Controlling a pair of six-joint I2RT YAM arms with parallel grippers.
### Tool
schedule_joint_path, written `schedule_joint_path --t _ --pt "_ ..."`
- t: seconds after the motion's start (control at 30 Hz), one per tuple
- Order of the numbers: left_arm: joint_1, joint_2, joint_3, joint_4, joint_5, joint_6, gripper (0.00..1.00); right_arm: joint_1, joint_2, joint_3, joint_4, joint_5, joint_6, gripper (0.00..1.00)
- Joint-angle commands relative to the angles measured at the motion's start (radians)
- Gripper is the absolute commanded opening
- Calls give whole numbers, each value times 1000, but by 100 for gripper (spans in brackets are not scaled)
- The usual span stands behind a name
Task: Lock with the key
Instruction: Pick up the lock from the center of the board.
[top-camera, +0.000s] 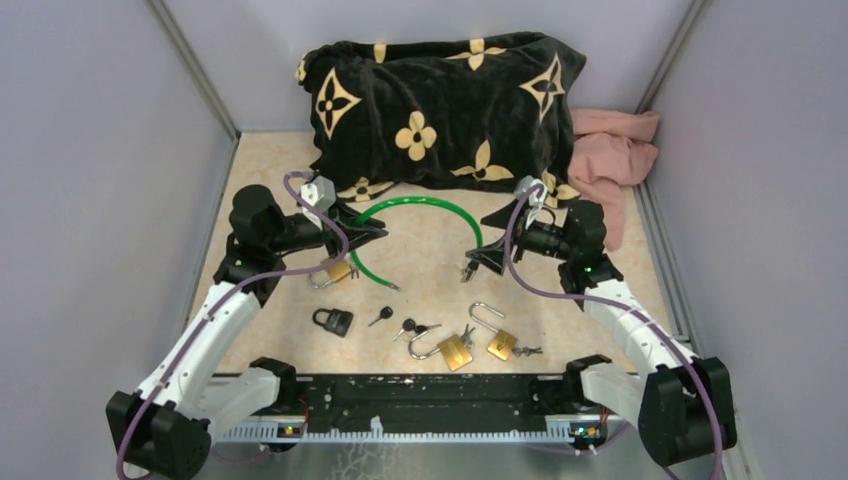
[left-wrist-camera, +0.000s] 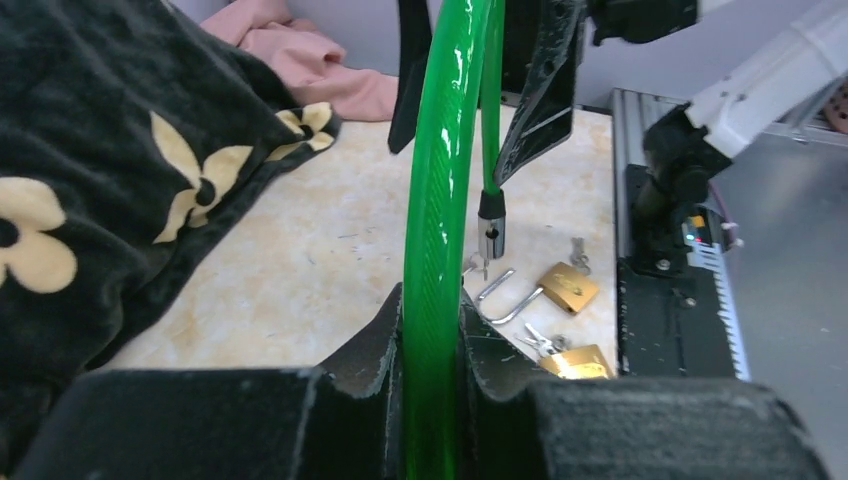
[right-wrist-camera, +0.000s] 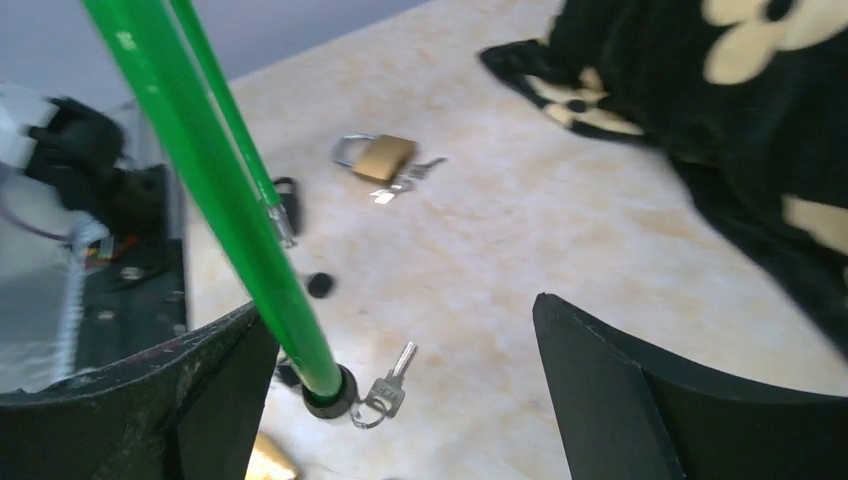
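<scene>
A green cable lock (top-camera: 420, 203) arcs above the table. My left gripper (top-camera: 372, 233) is shut on the cable (left-wrist-camera: 440, 200), which runs up between its fingers (left-wrist-camera: 380, 340). The cable's metal pin end (left-wrist-camera: 490, 225) hangs free. The black lock head (right-wrist-camera: 328, 390) is at the other end, with a small silver key (right-wrist-camera: 392, 385) on a ring dangling from it. My right gripper (right-wrist-camera: 410, 390) is open around the lock head and holds nothing. The cable lies near its left finger (right-wrist-camera: 200, 380). In the top view the right gripper (top-camera: 487, 242) is at the cable's right end.
A brass padlock (top-camera: 335, 272), a black padlock (top-camera: 332, 320), loose keys (top-camera: 415, 327) and two open brass padlocks (top-camera: 452, 350) (top-camera: 500, 343) lie on the table. A black patterned pillow (top-camera: 440, 100) and a pink cloth (top-camera: 605, 150) are at the back.
</scene>
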Motion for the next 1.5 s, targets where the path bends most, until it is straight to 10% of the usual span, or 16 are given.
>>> schedule_joint_path --t 0.0,0.37,0.53,0.77,1.23,1.47 --pt "22 -98 -33 118 128 -152 0 6 25 -71 290 -202 253 91" --pt "26 -154 -49 90 137 -166 0 147 18 -50 184 -42 201 56" --pt "31 -160 -63 132 124 -212 0 165 4 -73 239 32 275 0" --pt "36 -186 -173 160 81 -230 3 177 -48 -57 450 158 475 0" --pt "36 -188 -333 179 133 -172 59 185 -6 33 654 200 676 0" --pt "36 -192 -372 254 102 -187 60 197 19 73 694 193 709 0"
